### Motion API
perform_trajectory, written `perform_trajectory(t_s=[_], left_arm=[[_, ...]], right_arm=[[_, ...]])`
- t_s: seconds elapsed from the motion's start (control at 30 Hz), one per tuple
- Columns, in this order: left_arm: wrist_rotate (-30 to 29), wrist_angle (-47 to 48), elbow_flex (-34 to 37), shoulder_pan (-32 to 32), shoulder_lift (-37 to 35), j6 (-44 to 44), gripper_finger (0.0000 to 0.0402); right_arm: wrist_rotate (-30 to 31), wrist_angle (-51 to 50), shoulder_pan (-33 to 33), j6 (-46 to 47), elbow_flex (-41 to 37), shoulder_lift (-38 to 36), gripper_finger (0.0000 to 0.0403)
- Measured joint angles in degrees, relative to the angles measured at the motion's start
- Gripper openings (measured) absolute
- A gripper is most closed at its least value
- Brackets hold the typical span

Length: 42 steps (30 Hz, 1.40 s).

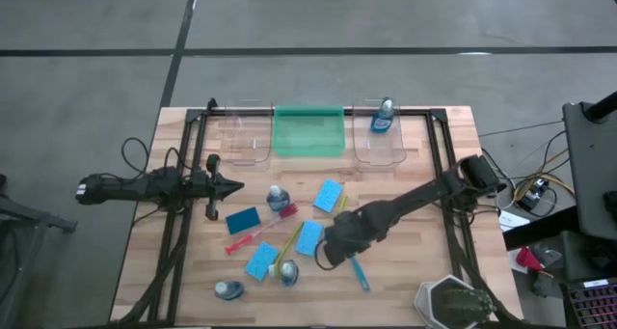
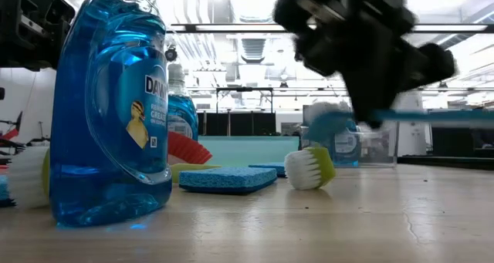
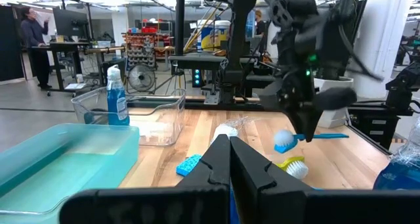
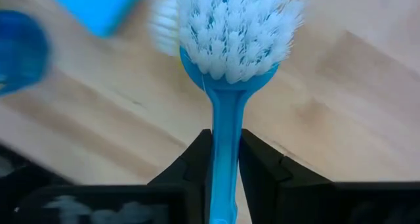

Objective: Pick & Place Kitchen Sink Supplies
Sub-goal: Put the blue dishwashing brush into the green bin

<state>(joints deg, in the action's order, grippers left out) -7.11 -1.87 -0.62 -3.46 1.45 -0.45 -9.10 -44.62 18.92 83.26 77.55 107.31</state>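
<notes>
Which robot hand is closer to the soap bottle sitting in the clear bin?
The right gripper, though not by much. It is shut on the blue brush at the table's near middle, while the bottle stands in the far right bin. The left gripper waits farther left.

A tall clear plastic bottle of blue liquid (image 2: pixel 108 109) fills the left of the frame, standing upright on the wooden table (image 2: pixel 370 224). Behind it stands a second, smaller bottle (image 2: pixel 181 112). A flat blue rectangular sponge (image 2: pixel 228 178) lies at centre, near a yellow-headed white-bristled brush (image 2: pixel 310 167). At upper right, the dark right tool (image 2: pixel 370 112) grips a blue-handled brush (image 2: pixel 432 116) above the table.
</notes>
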Motion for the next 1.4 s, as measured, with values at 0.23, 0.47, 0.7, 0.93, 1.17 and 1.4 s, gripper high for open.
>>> perform_trajectory(t_s=[0.23,0.47,0.7,0.93,1.17,1.4], left_arm=[[0.0,0.0,0.0,0.0,0.0,0.0,0.0003],[0.0,0.0,0.0,0.0,0.0,0.0,0.0003],[0.0,0.0,0.0,0.0,0.0,0.0,0.0003],[0.0,0.0,0.0,0.0,0.0,0.0,0.0003],[0.0,0.0,0.0,0.0,0.0,0.0,0.0003],[0.0,0.0,0.0,0.0,0.0,0.0,0.0003]], right_arm=[[0.0,-0.4,-5.2,-11.7,8.2,0.0,0.0051],[0.0,-7.6,-11.6,-22.5,18.1,-0.1,0.0054],[0.1,-10.4,-18.6,-33.9,27.5,-0.1,0.0054],[2.9,-10.5,-25.8,-46.8,33.6,-0.1,0.0054],[9.3,-7.2,-32.3,-60.8,36.7,0.0,0.0054],[19.7,3.4,-35.4,-77.9,35.7,0.0,0.0054]])
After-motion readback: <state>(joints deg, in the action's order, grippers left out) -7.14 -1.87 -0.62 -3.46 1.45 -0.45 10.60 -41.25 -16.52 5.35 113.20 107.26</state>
